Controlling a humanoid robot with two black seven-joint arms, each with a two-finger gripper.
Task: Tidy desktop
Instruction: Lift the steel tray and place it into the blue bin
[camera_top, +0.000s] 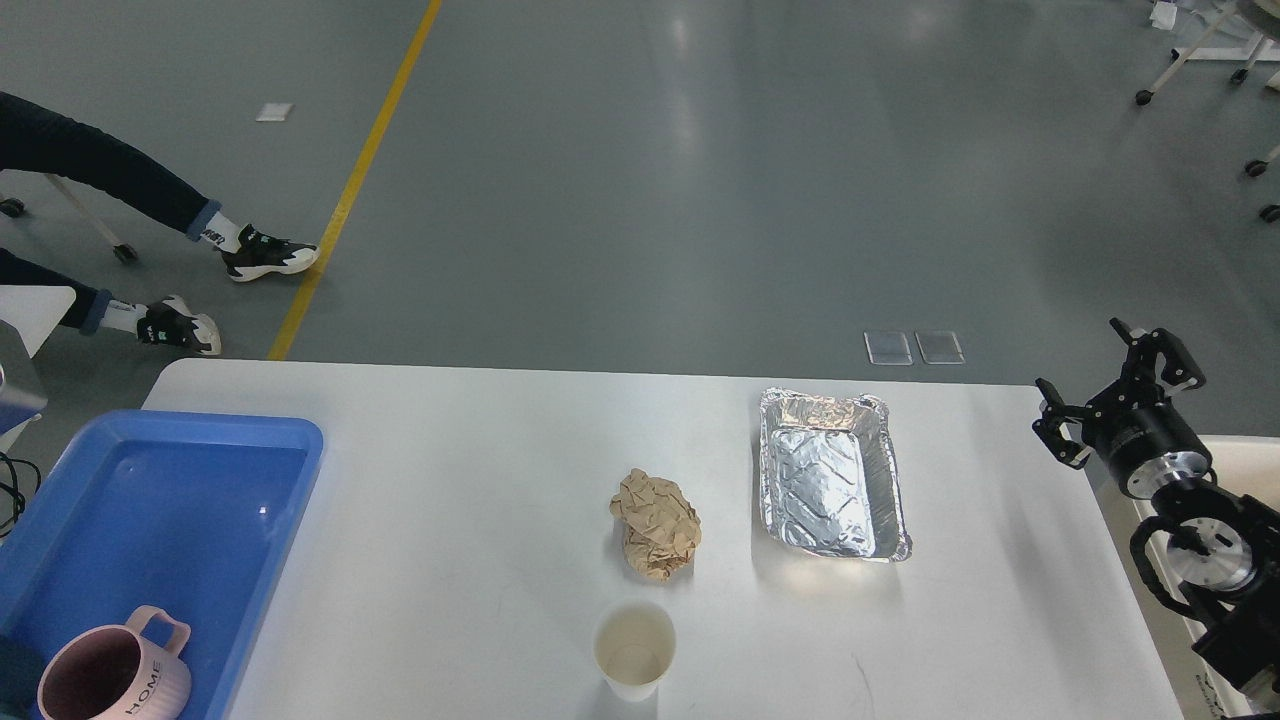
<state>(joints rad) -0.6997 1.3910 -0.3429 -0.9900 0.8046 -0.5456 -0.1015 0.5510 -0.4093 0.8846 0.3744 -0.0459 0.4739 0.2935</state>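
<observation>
Spread apart and holding nothing, my right gripper (1115, 395) hangs just off the right edge of the desktop (480, 470), fingers pointing up and away from me; my left gripper is out of the head view, so I cannot say how its jaws stand, though a sliver of grey metal shows at the far left edge, too little to name. On the white desktop, three loose things remain: a crumpled brown paper ball (655, 524) near the middle, an empty foil tray (830, 472) to its right and well apart from it, and a paper cup (633, 650) near the front edge. A blue tray (290, 440) overlaps the left end, with a pink mug (110, 672) in its near corner. I judge the clearing partly done. Next comes the foil tray, nearest my right arm: reach in and pinch its thin rim gently, since foil buckles
</observation>
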